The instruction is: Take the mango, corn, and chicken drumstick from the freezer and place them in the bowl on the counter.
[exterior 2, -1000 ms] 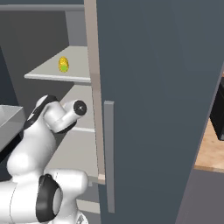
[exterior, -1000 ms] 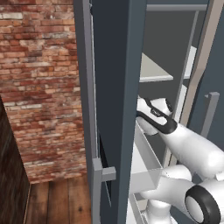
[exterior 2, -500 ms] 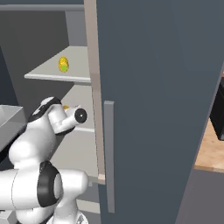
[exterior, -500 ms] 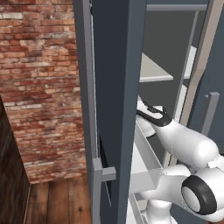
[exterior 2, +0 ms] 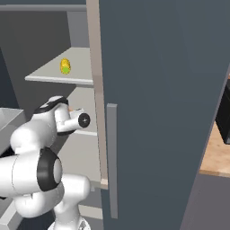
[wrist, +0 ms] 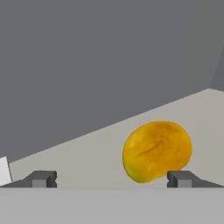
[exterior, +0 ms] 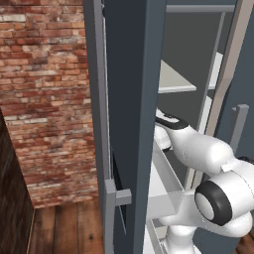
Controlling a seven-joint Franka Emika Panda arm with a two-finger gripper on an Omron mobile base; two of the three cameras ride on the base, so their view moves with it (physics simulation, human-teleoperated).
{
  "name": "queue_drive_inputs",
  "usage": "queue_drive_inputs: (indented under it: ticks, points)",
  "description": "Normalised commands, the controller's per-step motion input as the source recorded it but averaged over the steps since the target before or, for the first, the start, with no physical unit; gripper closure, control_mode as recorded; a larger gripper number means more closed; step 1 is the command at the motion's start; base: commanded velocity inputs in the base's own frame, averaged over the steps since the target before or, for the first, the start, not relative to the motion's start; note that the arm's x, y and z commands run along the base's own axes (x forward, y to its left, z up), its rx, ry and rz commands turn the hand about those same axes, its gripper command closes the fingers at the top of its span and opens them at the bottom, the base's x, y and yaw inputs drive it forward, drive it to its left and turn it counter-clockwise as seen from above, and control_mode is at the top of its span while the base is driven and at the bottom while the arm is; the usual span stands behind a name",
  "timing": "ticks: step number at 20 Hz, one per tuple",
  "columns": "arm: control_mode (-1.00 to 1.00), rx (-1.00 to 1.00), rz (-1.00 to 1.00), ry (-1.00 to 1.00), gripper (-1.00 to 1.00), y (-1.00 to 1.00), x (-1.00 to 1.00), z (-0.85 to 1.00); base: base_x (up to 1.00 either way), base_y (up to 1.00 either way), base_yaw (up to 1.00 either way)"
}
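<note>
A white robot arm reached into an open slate-grey freezer (exterior 2: pixel 152 90), its claw spread wide in front of a mango (wrist: pixel 156 151).

In the hand view, the gripper (wrist: pixel 112 179) had its two dark fingertips (wrist: pixel 41 178) set far apart with nothing between them. The smooth yellow-orange mango lay on a light grey freezer shelf (wrist: pixel 87 153), just beyond the right-hand fingertip and not pinched, with the dark grey back wall behind it. In the right base view, the arm stretched past the edge of the freezer door toward a lower shelf. On the shelf above (exterior 2: pixel 54 74) lay the corn (exterior 2: pixel 65 66), a small yellow cob with a green end facing the camera. At that view's right edge a strip of tan counter (exterior 2: pixel 218 155) showed beyond the door. In the left base view, a brick wall (exterior: pixel 47 99) stood to the left of the freezer.
</note>
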Motion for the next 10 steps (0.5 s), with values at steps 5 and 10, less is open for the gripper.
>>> queue_drive_inputs:
  ticks: [5,10]
  points:
    - [-1.0,0.0,-0.03,0.02,-1.0,0.03,0.18,0.07,0.0,0.0,0.0]
    - [-1.0,0.0,-0.04,0.03,-1.0,0.04,0.18,0.03,0.0,0.0,0.0]
